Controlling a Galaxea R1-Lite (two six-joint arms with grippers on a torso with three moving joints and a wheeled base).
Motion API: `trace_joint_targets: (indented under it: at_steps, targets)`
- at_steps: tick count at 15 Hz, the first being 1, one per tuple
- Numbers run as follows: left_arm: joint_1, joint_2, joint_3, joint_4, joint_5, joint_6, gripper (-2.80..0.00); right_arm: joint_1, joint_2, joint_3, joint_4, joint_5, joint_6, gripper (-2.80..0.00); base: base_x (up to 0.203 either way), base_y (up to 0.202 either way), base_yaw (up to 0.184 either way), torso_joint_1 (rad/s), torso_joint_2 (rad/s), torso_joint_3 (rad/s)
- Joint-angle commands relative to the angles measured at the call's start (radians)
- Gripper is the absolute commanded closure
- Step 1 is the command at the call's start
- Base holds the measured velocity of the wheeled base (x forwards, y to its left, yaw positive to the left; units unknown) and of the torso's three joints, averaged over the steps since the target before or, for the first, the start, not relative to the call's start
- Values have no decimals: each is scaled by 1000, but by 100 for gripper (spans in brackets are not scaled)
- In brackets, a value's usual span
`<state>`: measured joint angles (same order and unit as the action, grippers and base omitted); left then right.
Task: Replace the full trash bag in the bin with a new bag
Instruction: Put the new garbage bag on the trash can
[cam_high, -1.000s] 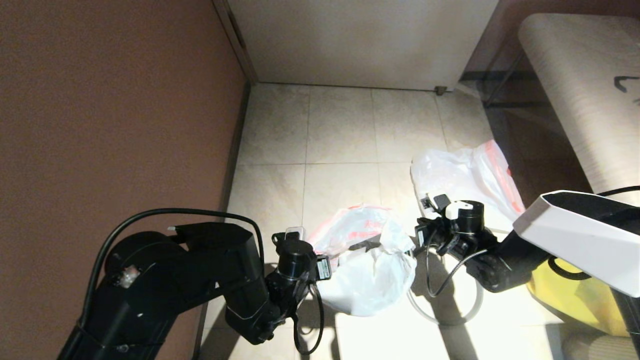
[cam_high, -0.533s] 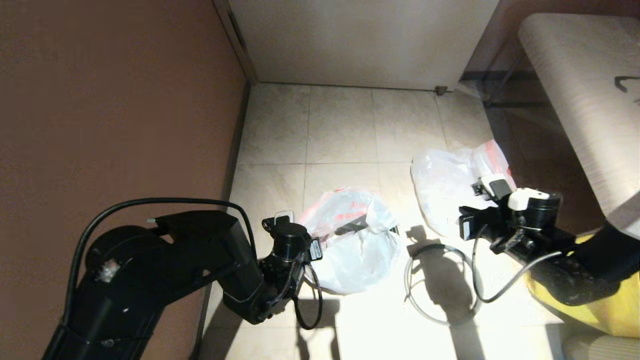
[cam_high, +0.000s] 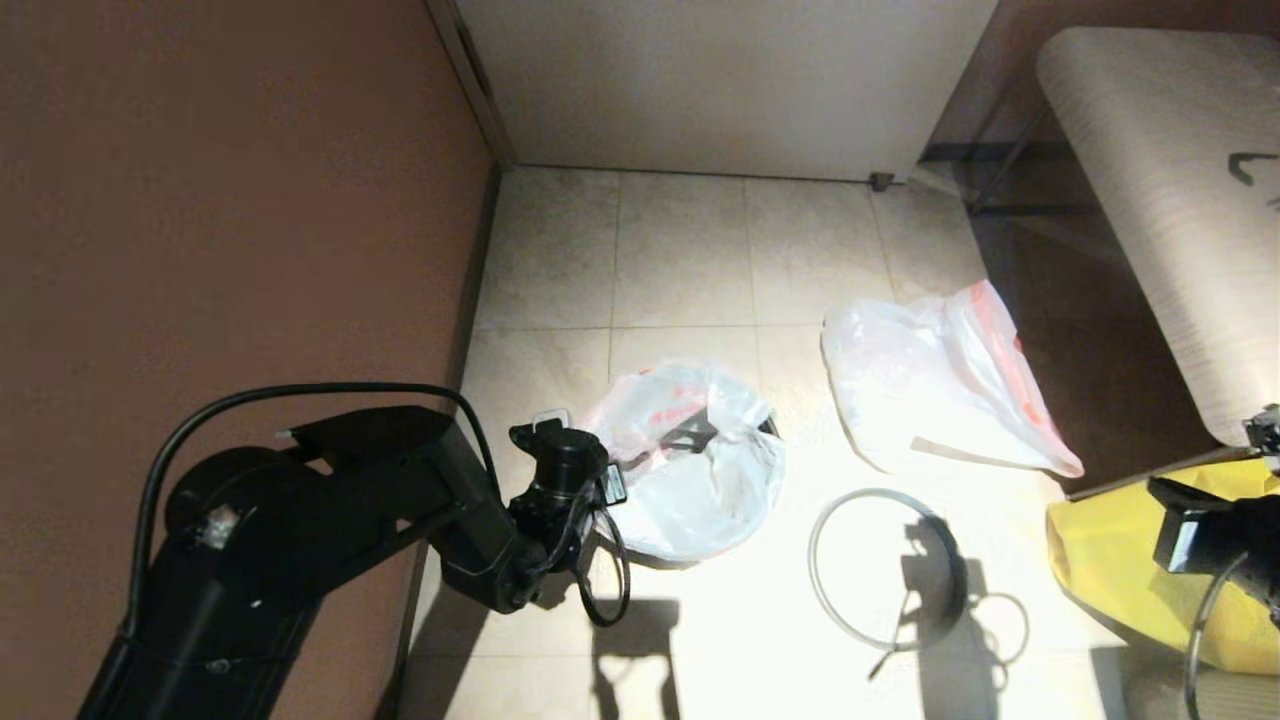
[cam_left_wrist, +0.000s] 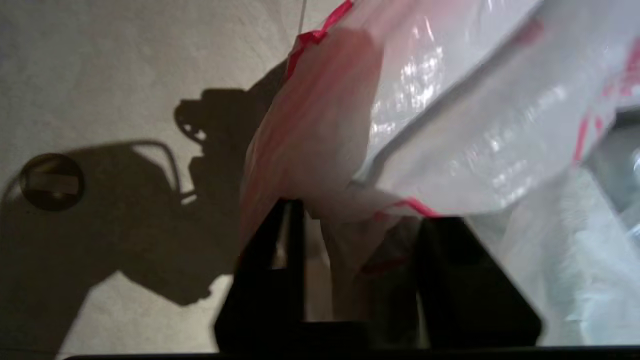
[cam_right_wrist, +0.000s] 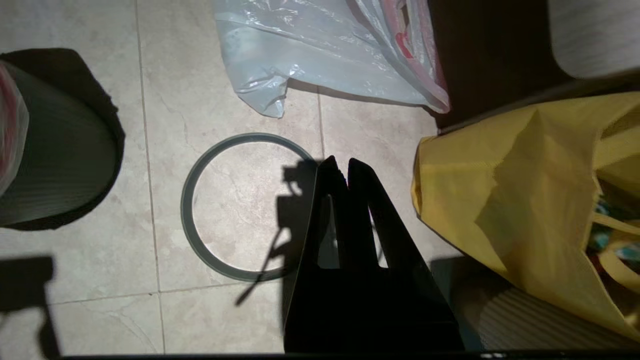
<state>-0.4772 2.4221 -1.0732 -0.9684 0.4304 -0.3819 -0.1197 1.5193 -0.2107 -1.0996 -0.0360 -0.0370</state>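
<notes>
The thin translucent white plastic bag with the red-pink band (cam_high: 690, 450) draped over the round black ribbed bin (cam_right_wrist: 55, 170) is glossy, crinkled film, and the bin's wall looks matt. The similar translucent bag lying on the floor (cam_high: 930, 395) shines the same way, beside a smooth thin grey hoop (cam_right_wrist: 240, 205), probably plastic. The big yellow bag (cam_right_wrist: 520, 200) looks like soft matt fabric, and the pale stone-look floor tiles (cam_high: 680, 260) have a faint sheen.

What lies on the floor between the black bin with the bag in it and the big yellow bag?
The grey hoop lies flat on the tiles between the bin and the yellow bag, touching neither. The head and right wrist views show it.

hoop (cam_high: 885, 568) on open floor, wall (cam_high: 230, 200) left
</notes>
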Motion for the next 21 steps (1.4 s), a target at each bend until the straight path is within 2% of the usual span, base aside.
trace_joint_targets:
  at_steps: [1,4,7,10,13,15,16,19,21]
  targets:
    - [2,-18,14,-6,3,-1,-280,-13,-92,45,-2,-7,-30,0,0,0,0,0,0,0]
    - [-5,-84,91,-14,-72,-1,-280,-20,-117,84,-3,-56,-77,0,0,0,0,0,0,0]
    - [-61,-164,179,-17,-97,7,-280,-21,-147,128,-3,-83,-85,0,0,0,0,0,0,0]
    - [-80,-193,208,-41,-102,14,-280,-20,-154,146,-5,-85,-110,0,0,0,0,0,0,0]
    - [-85,-298,233,-43,-103,22,-280,-20,-148,157,-5,-82,-106,0,0,0,0,0,0,0]
    - [-59,-319,235,-43,-103,43,-280,-20,-139,157,-3,-80,-101,0,0,0,0,0,0,0]
    - [-44,-307,228,-43,-104,44,0,-20,-128,158,-4,-80,-101,0,0,0,0,0,0,0]
    - [2,-246,214,-47,-99,38,0,-18,-119,163,-5,-79,-101,0,0,0,0,0,0,0]
    - [14,-228,262,-95,-94,33,0,-17,-116,176,-6,-78,-99,0,0,0,0,0,0,0]
